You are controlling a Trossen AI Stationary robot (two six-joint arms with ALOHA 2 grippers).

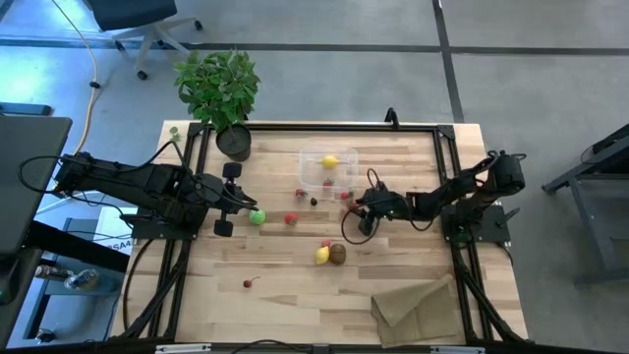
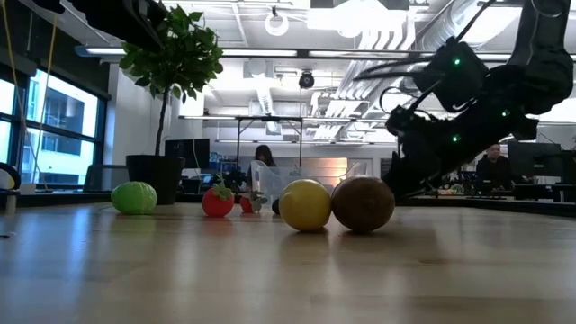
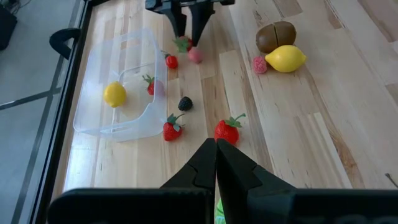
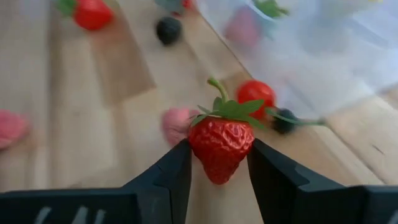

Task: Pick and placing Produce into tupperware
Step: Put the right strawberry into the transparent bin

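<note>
Here the left gripper (image 1: 239, 198) hovers near the left edge of the wooden table (image 1: 295, 295), its two fingers pressed together on nothing, with the green lime (image 1: 257, 217) just beside its tip. Behind it, at the far left corner, stands the potted plant (image 1: 220, 93). A lone small red berry (image 1: 249, 283) lies toward the near edge, well apart from everything else.

Moving toward the middle, a strawberry (image 1: 291, 219) rests close to the lime. The clear tupperware (image 1: 313, 177) sits near the far edge, a little right of centre, and holds one yellow lemon (image 1: 331, 161) and a red berry (image 3: 151, 86). Along its near wall lie another strawberry (image 3: 170, 129) and a dark blackberry (image 3: 185, 103), both outside the container. Nearer the middle of the table, the second lemon (image 1: 322, 255) and the brown kiwi (image 1: 338, 254) lie touching, with a pink raspberry (image 3: 259, 64) just beside them.

Further right, the right gripper (image 1: 353, 202) is low over the table at the tupperware's near right corner, clamped on a red strawberry with a green cap (image 4: 221, 141); a small red berry (image 4: 254, 91) and a pink one (image 4: 176, 124) lie on the wood just beyond it. A tan paper bag (image 1: 423, 307) lies flat at the near right corner.
</note>
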